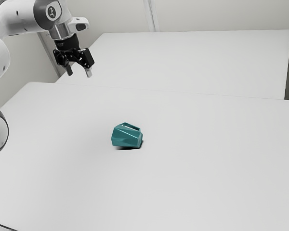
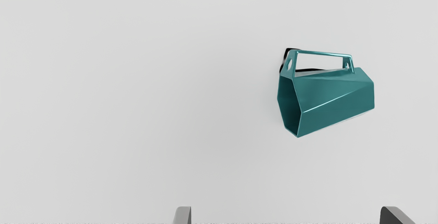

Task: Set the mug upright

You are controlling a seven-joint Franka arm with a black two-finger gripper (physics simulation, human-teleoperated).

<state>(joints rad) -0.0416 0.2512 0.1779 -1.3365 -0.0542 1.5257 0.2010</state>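
A teal faceted mug (image 1: 127, 136) lies on its side on the white table, its handle up. My gripper (image 1: 79, 73) hangs high above the table in the exterior view's upper left, well apart from the mug. In the wrist view the mug (image 2: 337, 97) shows its dark open mouth at one end and the closed base at the other. The two fingertips of my gripper (image 2: 285, 215) stand wide apart with nothing between them, so it is open.
The white table (image 1: 192, 192) extends around the mug. Behind it is another white surface (image 1: 197, 62), with pale walls beyond. A thin dark cable (image 1: 2, 225) crosses the exterior view's lower left corner.
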